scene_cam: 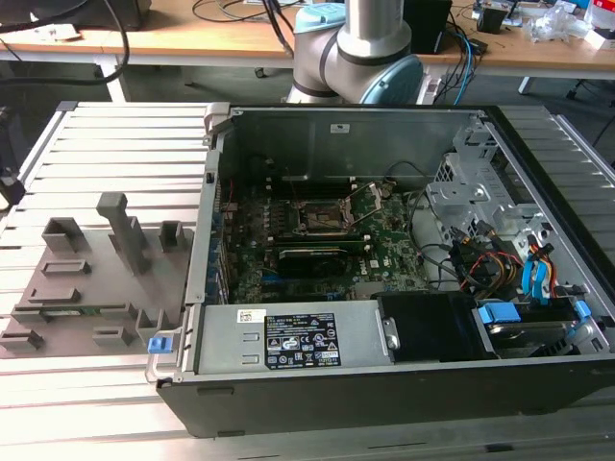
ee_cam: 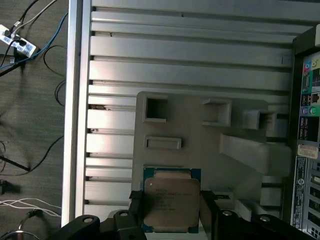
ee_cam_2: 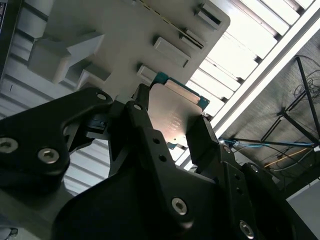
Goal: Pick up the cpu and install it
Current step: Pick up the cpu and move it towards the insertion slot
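Observation:
The cpu [ee_cam: 171,200], a thin square chip with a pale silver-grey top on a blue-green edge, sits between my gripper's [ee_cam: 171,212] black fingers [ee_cam: 136,207]. In the second wrist view the cpu [ee_cam_2: 175,112] is clamped on two opposite edges, with my gripper [ee_cam_2: 170,122] shut on it. It hangs well above the grey fixture plate [ee_cam: 200,130]. The dark motherboard socket [scene_cam: 322,219] with its metal frame lies inside the open computer case [scene_cam: 384,384].
The grey fixture plate [scene_cam: 86,288] with raised blocks lies on the slatted aluminium table [scene_cam: 96,403] at the exterior view's left of the case. Cables and a drive bay [scene_cam: 500,279] fill the case's right side. Loose cables [ee_cam: 30,60] lie on the floor beyond the table edge.

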Robot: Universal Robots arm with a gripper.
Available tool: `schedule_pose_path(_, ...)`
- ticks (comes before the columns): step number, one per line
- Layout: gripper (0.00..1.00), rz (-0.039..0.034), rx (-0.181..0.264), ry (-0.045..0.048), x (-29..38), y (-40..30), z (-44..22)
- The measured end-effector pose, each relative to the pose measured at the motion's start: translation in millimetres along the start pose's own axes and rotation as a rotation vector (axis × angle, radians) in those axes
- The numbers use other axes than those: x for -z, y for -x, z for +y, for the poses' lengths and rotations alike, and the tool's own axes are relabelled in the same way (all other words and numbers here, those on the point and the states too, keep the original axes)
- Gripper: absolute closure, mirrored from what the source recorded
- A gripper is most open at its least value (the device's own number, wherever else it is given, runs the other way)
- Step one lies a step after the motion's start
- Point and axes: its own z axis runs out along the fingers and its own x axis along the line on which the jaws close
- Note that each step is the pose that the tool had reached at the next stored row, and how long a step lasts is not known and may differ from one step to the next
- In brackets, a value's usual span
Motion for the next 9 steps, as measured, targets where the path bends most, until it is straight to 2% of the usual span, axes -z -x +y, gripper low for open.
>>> schedule_pose_path(3, 0.46, 0.0001, 0.0, 0.0, 8.9, 0.2, -0.3)
schedule_pose_path(5, 0.46, 0.0001, 0.0, 0.0, 17.7, 0.5, -0.5)
schedule_pose_path(9, 0.46, 0.0001, 0.0, 0.0, 29.1, 0.8, -0.8)
